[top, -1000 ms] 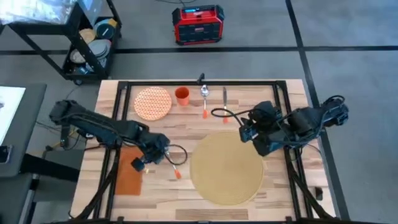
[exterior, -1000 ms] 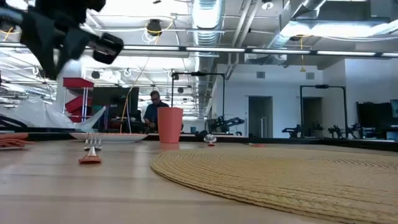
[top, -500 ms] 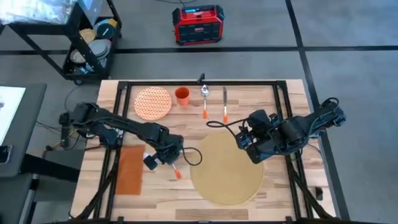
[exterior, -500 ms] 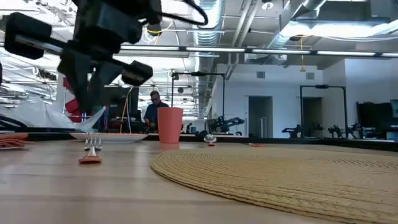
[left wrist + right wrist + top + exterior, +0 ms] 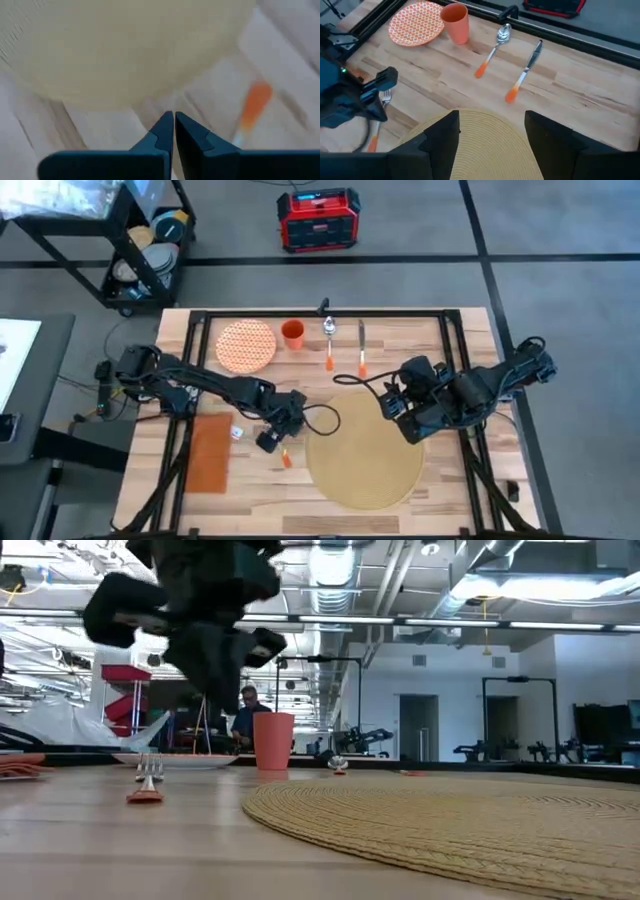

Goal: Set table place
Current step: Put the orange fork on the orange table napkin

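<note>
Starting at the left of the counter [image 5: 390, 345]: orange napkin [image 5: 208, 453] flat near the front edge, patterned plate [image 5: 245, 345] and orange cup [image 5: 292, 333] at the back, spoon [image 5: 328, 340] and knife [image 5: 361, 348] just right of them. Left gripper [image 5: 272, 438] low over the fork [image 5: 283, 452], fingers together, just left of the tan placemat [image 5: 365, 450]. Right gripper [image 5: 398, 416] poised above the placemat's right-rear part, fingers apart, nothing between them.

Left pincer [image 5: 173, 131] closed — right pincer [image 5: 492, 131] agape
</note>
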